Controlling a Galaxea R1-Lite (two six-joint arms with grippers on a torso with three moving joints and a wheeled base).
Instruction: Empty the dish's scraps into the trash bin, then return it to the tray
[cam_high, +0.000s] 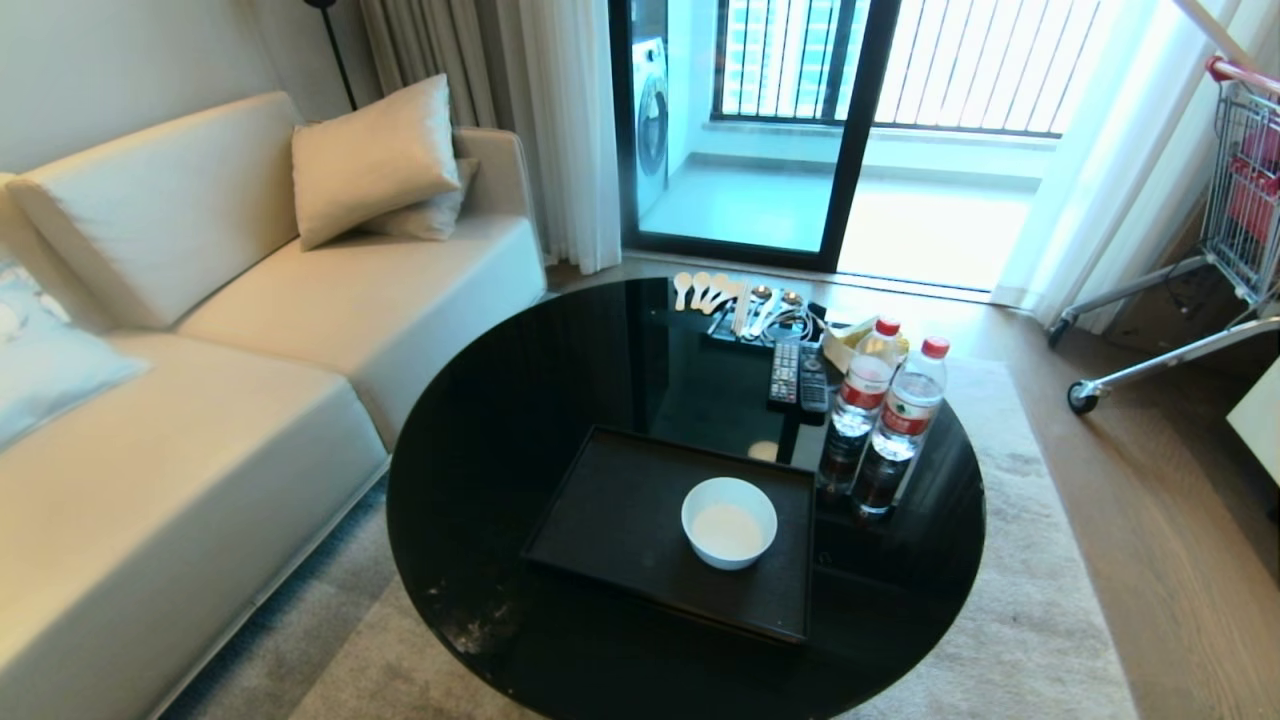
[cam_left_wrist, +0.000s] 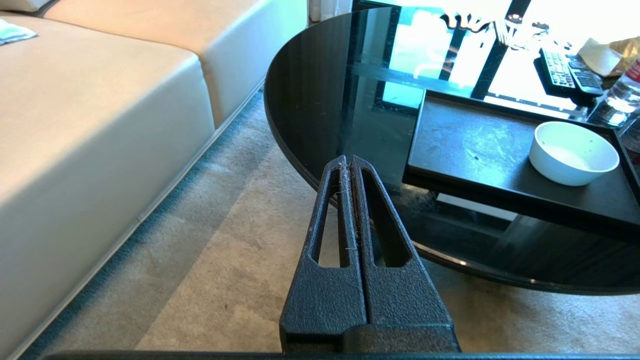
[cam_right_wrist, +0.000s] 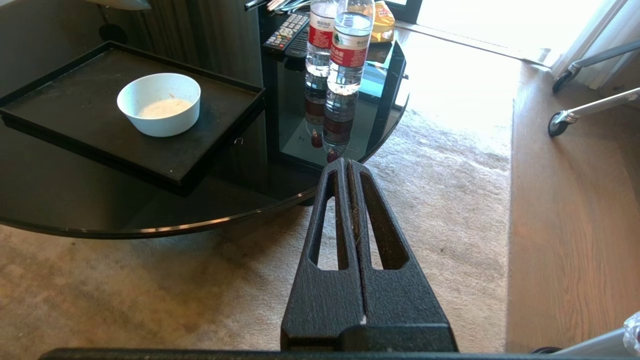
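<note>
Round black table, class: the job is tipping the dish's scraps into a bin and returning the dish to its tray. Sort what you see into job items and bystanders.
Job items:
white bowl, pale residue inside
black tray under it
No trash bin shows in any view.

Bystanders:
two water bottles
remote controls
spoons
sofa
shopping cart

Round black glass table (cam_high: 480, 450) — carrying tray (cam_high: 610, 510), two water bottles (cam_high: 885, 410), remotes (cam_high: 797, 377), spoons (cam_high: 700, 288).
</note>
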